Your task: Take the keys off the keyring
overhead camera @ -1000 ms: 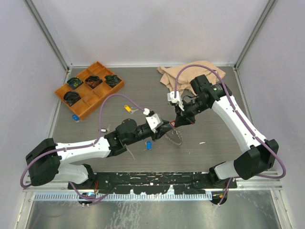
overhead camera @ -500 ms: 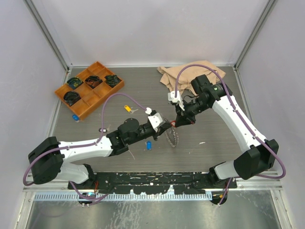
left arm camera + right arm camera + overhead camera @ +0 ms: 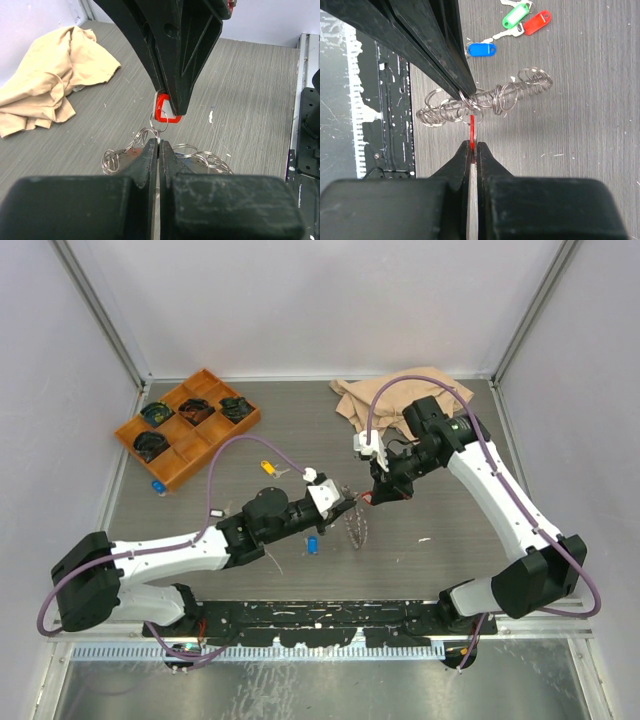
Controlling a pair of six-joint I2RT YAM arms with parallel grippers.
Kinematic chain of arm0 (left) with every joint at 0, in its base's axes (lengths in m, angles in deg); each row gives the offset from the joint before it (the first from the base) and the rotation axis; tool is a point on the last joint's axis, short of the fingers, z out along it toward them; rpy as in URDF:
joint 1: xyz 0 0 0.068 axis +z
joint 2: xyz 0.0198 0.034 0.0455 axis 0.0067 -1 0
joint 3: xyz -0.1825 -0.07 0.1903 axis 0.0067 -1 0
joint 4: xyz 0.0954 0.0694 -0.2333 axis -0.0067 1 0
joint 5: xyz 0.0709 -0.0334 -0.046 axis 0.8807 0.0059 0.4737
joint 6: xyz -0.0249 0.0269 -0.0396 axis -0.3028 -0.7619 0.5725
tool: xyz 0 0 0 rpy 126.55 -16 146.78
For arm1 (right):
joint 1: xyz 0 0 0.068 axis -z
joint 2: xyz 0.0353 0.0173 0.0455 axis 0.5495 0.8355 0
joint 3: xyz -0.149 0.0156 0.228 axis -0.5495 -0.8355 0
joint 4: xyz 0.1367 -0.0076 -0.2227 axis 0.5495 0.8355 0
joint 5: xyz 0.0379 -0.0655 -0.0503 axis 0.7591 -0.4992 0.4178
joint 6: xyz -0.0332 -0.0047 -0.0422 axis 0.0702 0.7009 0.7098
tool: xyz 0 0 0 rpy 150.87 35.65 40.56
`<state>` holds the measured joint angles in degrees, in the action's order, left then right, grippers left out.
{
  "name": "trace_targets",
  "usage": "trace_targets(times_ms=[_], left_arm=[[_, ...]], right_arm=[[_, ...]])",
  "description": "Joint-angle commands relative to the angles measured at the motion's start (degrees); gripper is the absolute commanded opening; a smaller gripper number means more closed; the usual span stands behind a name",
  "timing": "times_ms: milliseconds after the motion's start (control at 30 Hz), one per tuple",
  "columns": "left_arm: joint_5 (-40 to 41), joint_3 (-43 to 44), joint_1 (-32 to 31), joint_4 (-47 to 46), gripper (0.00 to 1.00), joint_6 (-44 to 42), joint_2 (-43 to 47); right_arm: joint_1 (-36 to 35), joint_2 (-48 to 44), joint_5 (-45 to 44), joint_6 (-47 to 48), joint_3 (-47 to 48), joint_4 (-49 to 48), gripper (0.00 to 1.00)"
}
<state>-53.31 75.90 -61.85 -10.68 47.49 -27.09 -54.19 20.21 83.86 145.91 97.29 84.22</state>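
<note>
Keyring (image 3: 490, 97) pinched in left gripper (image 3: 158, 145); red key (image 3: 471, 130) half hidden in right gripper (image 3: 473, 146) pinch.

the worktop (image 3: 450, 510) is grey with fine darker streaks along it and a few white flecks. the keyring (image 3: 485, 97) is shiny silver-grey. the left tool (image 3: 158, 145) and right tool (image 3: 473, 145) are matt black with pale scuffs. the red-and-white tag (image 3: 160, 111) has a bright red frame around a white label. loose on the worktop are a blue tag (image 3: 481, 49), a green tag (image 3: 514, 16), a red tag (image 3: 536, 22) and a yellow tag (image 3: 268, 466). the left arm (image 3: 170, 552) and right arm (image 3: 500, 500) are white with black joints, each trailing a purple cable (image 3: 235, 445). the tray (image 3: 215, 452) at far left is orange, its bundles (image 3: 193, 408) dark with green bits. the cloth (image 3: 45, 75) is tan-beige. the walls (image 3: 300, 300) are pale lilac-grey
</note>
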Motion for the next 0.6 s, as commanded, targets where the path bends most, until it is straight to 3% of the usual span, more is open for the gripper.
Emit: trace_targets(times_ms=[0,567], left_arm=[[-0.39,0.56,0.04,-2.26,0.00,-1.85,3.57],[-3.79,-2.38,2.24,-14.09,0.00,8.24,3.68]], right_arm=[[0.24,-3.54,-2.10,-1.06,2.12,-1.26,0.01],[0.23,-6.71,6.04,2.78,-2.34,-0.94,0.01]])
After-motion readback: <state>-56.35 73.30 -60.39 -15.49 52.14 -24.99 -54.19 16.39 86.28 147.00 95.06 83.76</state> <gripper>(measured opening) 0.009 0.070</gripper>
